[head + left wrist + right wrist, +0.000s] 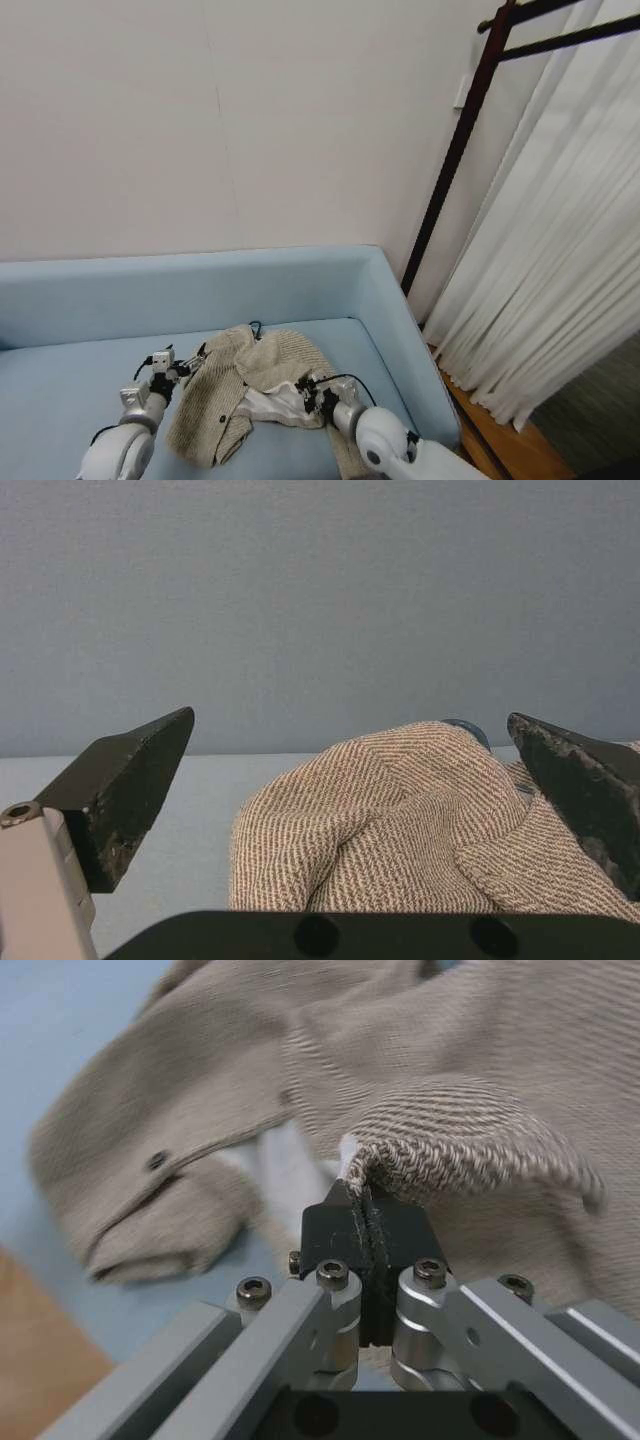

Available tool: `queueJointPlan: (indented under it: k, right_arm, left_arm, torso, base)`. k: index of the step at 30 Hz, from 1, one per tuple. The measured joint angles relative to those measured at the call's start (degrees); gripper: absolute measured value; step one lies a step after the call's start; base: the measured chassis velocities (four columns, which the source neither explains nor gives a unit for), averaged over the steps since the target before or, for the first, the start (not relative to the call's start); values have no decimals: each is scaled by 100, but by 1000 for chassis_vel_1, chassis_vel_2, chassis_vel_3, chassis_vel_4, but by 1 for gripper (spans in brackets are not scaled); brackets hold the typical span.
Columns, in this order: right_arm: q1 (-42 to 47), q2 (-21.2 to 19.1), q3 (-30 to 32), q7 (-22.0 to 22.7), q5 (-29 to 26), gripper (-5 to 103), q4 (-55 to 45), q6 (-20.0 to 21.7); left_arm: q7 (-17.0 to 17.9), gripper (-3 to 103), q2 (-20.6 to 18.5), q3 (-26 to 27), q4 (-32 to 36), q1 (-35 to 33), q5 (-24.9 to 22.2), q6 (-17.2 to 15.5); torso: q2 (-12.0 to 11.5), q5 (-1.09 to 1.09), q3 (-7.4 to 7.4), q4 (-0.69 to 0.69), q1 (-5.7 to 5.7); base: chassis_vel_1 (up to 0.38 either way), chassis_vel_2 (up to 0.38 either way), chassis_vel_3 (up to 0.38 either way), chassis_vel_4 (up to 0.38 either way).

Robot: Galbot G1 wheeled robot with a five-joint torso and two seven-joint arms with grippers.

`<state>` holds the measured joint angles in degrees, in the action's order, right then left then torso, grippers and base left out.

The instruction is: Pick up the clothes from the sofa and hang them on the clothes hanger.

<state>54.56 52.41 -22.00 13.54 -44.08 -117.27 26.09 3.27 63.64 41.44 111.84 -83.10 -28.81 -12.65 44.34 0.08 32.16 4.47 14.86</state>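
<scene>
Pale wall rose behind a light blue sofa, with a dark wooden clothes rack standing off the sofa's right end beside white curtains. On the seat cushion, toward the sofa's right half, a beige knit cardigan lay crumpled, and a white cloth showed from under its near right edge. One dark button was visible on the part that sagged toward the near edge of the seat.

At the cardigan's left edge, the left gripper sat low over the cushion with its fingers spread wide and released. A raised fold of the knit sat between them, and neither finger pressed on it. At the cardigan's near right side, the right gripper had its fingers clenched together on a pinched ridge of the knit, which stood up a little from the rest of the cloth.
</scene>
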Motion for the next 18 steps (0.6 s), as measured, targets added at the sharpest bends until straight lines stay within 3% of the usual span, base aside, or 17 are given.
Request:
queueJointPlan:
  k: [6,15,16,18]
  right_arm:
    - [50,147,-743,-401,880,0,241,-356]
    - [-118,201,-1507,-545,1046,-1,538,-530]
    - [-129,131,-1563,-501,1009,10,494,-500]
    - [-140,5,-1597,-420,929,15,363,-467]
  left_arm:
    - [7,100,41,26,86,-96,12,8]
    - [7,100,97,24,71,-122,45,27]
    - [7,100,100,11,70,-109,47,26]
    - [7,100,100,0,56,-75,48,26]
  torso:
    - [0,1,0,-1,0]
    - [-1,1,0,-2,0]
    - [-1,1,0,-1,0]
    - [-1,2,0,-1,0]
  base:
    - [0,0,0,0]
    - [0,0,0,0]
    - [0,0,0,0]
    - [0,0,0,0]
